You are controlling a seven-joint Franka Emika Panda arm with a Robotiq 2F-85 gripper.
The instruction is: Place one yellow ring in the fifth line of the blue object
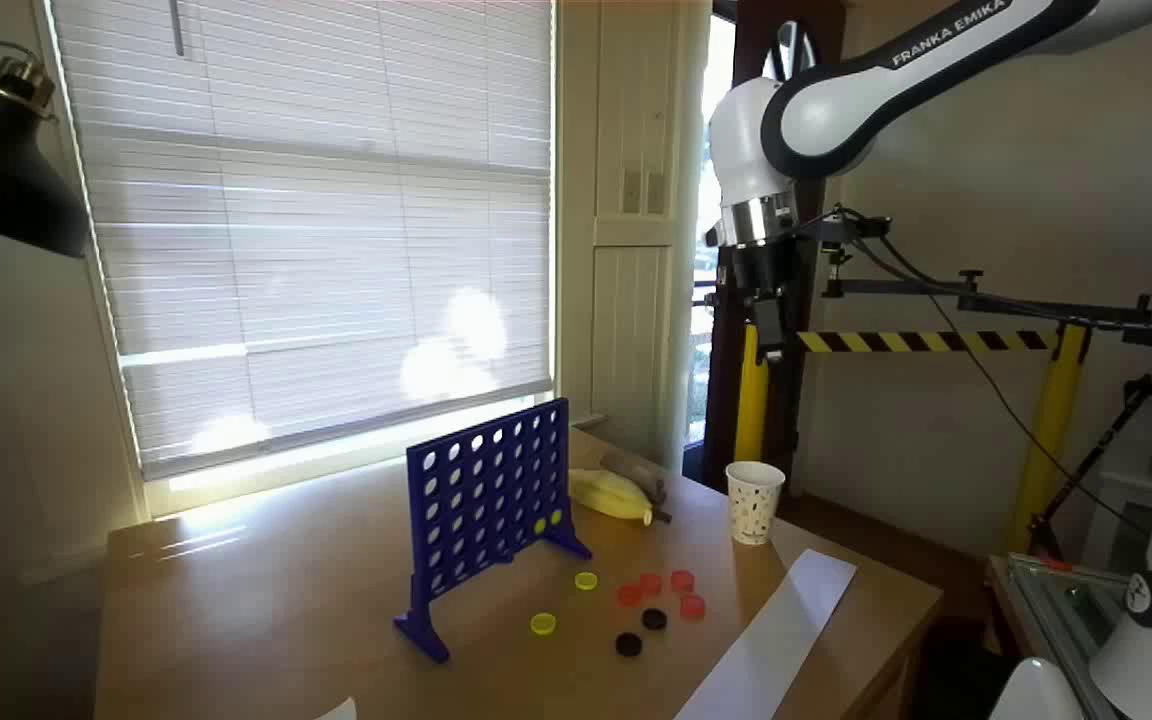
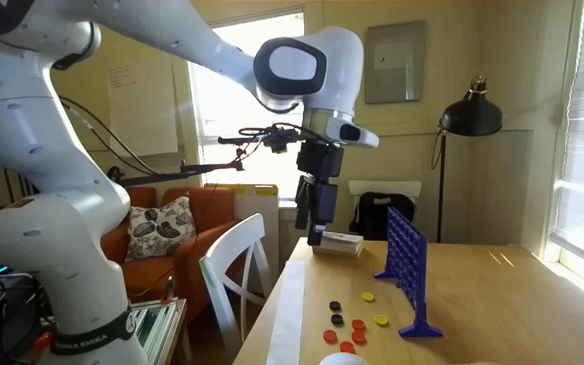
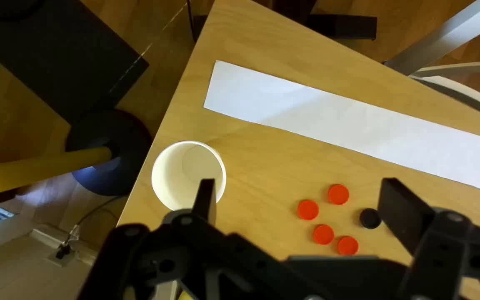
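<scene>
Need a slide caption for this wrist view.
Looking down past the open gripper: a cup, four red tokens, a black token and a white strip on the table.

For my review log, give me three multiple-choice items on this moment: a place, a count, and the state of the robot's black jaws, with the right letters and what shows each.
1. Where do the two loose flat yellow plastic rings lie?
A. Inside the white patterned cup
B. On the wooden table, beside the upright blue plastic grid
C. On the long white paper strip

2. How many small round red plastic tokens lie on the table?
A. Two
B. Six
C. Four

3. How do the robot's black jaws stand?
A. Apart, holding nothing
B. Shut on a yellow ring
C. Shut on a red token

1 B: both exterior views show them on bare wood, outside the grid.
2 C: the wrist view shows all four.
3 A: the wrist view shows them wide apart, gripping nothing.
</scene>
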